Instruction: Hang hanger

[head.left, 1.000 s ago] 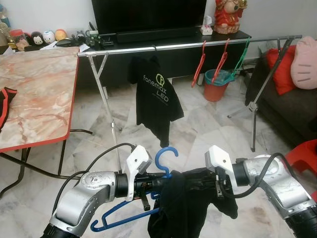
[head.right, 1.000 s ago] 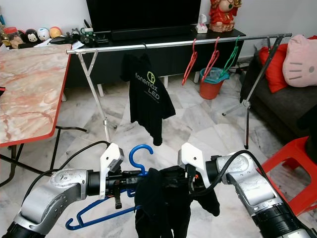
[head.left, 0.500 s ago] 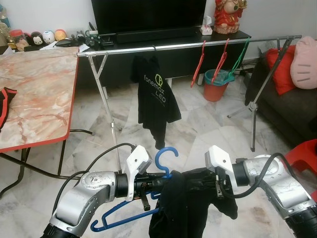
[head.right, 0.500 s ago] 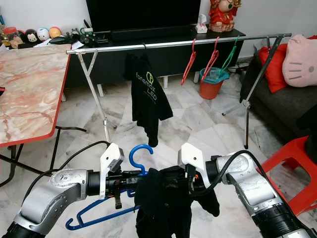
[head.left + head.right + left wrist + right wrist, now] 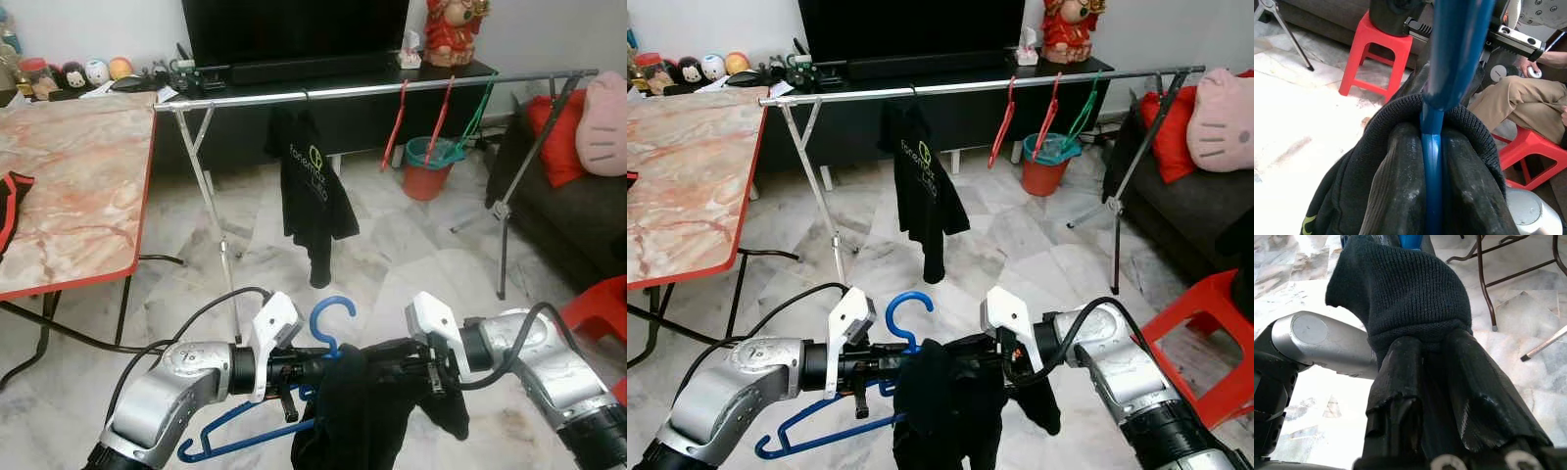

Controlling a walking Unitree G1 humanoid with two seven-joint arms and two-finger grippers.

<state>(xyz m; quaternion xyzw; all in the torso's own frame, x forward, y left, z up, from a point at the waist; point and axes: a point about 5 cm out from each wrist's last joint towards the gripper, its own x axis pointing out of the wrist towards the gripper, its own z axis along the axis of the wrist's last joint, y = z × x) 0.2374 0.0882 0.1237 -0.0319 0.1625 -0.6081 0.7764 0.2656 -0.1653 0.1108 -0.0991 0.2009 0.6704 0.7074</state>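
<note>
Head views: the blue plastic hanger [image 5: 257, 431] is low in front of the robot, held between both arms, hook [image 5: 330, 313] up, with a dark knit garment [image 5: 364, 416] draped over its middle; the long silver clothes rail [image 5: 392, 86] stands well apart across the marble floor, carrying a black printed T-shirt [image 5: 313, 196] plus two red hangers [image 5: 421, 122] and a green hanger [image 5: 474, 116]. Left gripper [image 5: 312, 370] sits at the hanger's neck, right gripper [image 5: 972, 364] is buried in the fabric on the other side. Marble-pattern tabletop with red edge [image 5: 69, 186] is off to the robot's left, not involved. Left wrist view: both black fingers [image 5: 1396, 196] are closed tight against the blue bar, with the knit collar wrapped round them (a red plastic stool [image 5: 1378, 61] and a seated person's leg [image 5: 1508, 105] are behind). Right wrist view: the fingers [image 5: 1400, 377] are pinched on the dark cloth, with the left arm's silver casing [image 5: 1322, 342] just beside. Progress, as I judge it: garment is only partly on the hanger and the grip looks secure, but loading is not done; what's left is getting the hanger's bare arm into the garment, approaching the rail, lifting the hook over the bar in a free gap, and letting go. Hanging itself not yet started.
</note>
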